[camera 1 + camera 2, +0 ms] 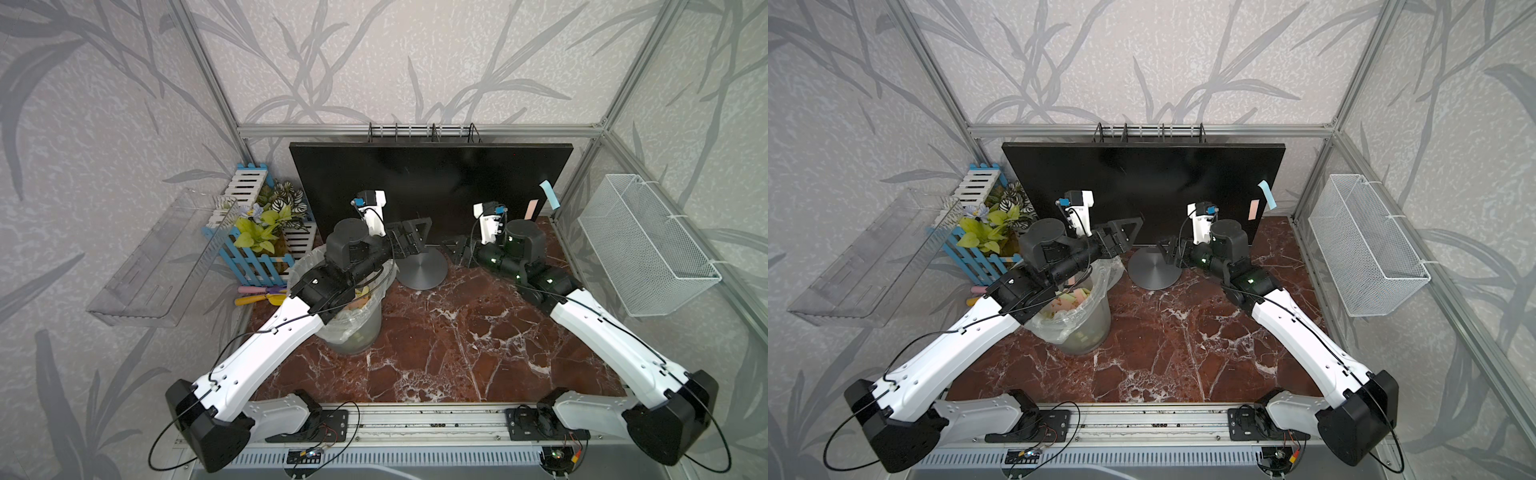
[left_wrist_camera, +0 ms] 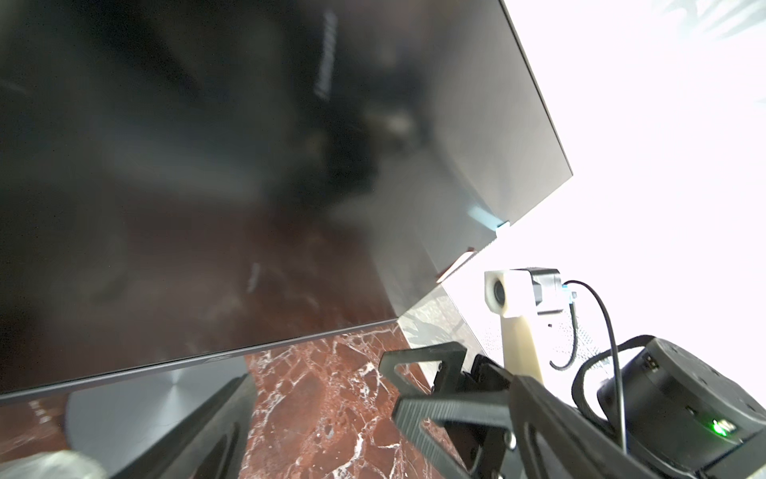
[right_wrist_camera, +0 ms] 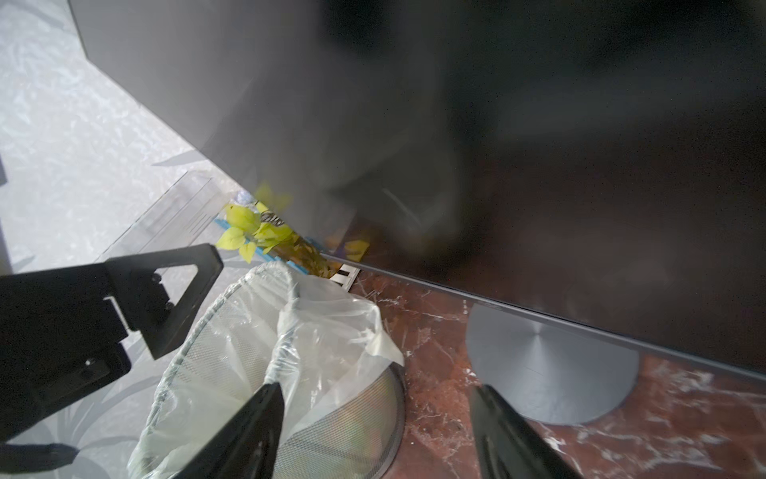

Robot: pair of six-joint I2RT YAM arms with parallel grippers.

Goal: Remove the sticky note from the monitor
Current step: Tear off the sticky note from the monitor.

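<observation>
Both spread and empty, left end effector [image 1: 417, 239] and right end effector [image 3: 377, 394] hover before the monitor [image 1: 432, 183].

- Both top views: even, diffuse light; soft shadows; straight lines bow toward the edges.
- Left wrist view: background beside the monitor [image 2: 476, 124] blown out white.
- Right wrist view: dim, blurred reflections across the monitor.

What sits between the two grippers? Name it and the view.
The monitor's round grey foot lies between the left gripper and the right gripper; both top views show it.
</observation>
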